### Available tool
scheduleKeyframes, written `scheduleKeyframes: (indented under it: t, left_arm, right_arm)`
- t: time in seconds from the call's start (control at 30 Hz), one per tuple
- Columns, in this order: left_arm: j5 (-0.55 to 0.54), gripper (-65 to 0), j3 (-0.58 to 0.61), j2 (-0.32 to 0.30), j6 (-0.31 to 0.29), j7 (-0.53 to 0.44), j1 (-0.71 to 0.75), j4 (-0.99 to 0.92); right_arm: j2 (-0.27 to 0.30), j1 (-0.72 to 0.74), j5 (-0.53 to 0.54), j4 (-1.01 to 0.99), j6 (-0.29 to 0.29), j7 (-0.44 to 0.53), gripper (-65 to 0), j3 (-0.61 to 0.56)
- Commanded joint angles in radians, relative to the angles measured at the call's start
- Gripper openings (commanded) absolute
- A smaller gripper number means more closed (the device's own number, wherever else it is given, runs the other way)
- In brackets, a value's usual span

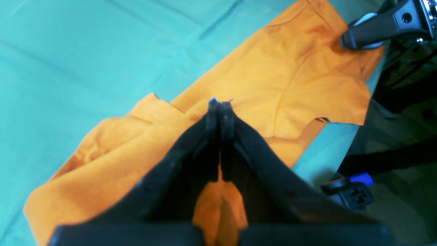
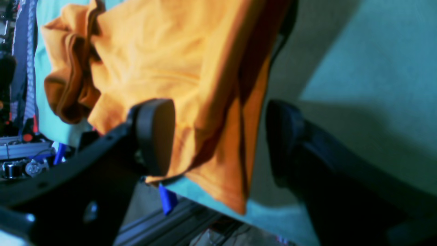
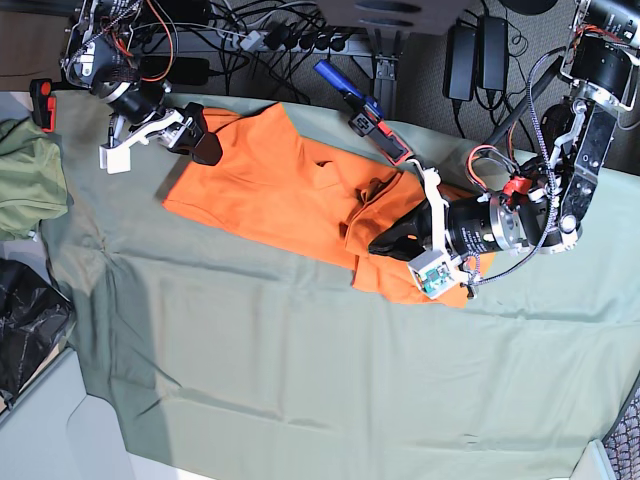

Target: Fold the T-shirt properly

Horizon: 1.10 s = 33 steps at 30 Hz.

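Two tools low over T-shirt

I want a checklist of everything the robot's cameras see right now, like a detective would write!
Surface: grey-green table cloth, wrinkled, covering the table.
Job's things: orange T-shirt lying at the far edge, partly bunched near the middle.
Clutter: olive-green garment heaped at the base view's left edge.
Grippers: left gripper shut, tips above the shirt; right gripper open around a shirt edge.
Cables: bundle behind the table; wires on the left arm.
Surroundings: black power bricks on the floor behind.
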Motion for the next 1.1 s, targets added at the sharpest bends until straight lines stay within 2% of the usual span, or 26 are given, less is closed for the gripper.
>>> scheduleKeyframes:
  t: [0.0,0.17,0.53,0.9,0.97,1.0,1.07]
  left_arm:
    - [-0.018,-65.0,-0.003,-0.003,-0.008,-0.024,-0.014,0.019]
    - [-0.018,-65.0,-0.003,-0.003,-0.008,-0.025,-0.014,0.019]
    - [-0.017,-65.0,-0.003,-0.003,-0.008,-0.025,-0.014,0.019]
    - [-0.01,-65.0,-0.003,-0.003,-0.008,-0.025,-0.014,0.019]
    - [-0.01,-65.0,-0.003,-0.003,-0.008,-0.025,-0.014,0.019]
    - [-0.01,-65.0,-0.003,-0.003,-0.008,-0.025,-0.014,0.019]
    - [-0.01,-65.0,-0.003,-0.003,-0.008,-0.026,-0.014,0.019]
  right_arm:
    - [0.009,0.009,0.007,0.017,0.145,0.016,-23.4,0.006]
    - [-0.011,0.045,-0.035,0.011,0.145,0.035,-23.4,0.006]
    - [-0.09,0.059,-0.041,-0.006,0.145,0.034,-23.5,-0.021]
    - [-0.09,0.059,-0.074,-0.006,0.145,0.063,-24.2,-0.026]
    - [-0.09,0.059,-0.075,-0.006,0.145,0.08,-31.3,-0.026]
    - [-0.09,0.059,-0.079,-0.006,0.145,0.097,-38.7,-0.026]
    - [-0.09,0.06,-0.103,-0.006,0.146,0.137,-60.2,-0.026]
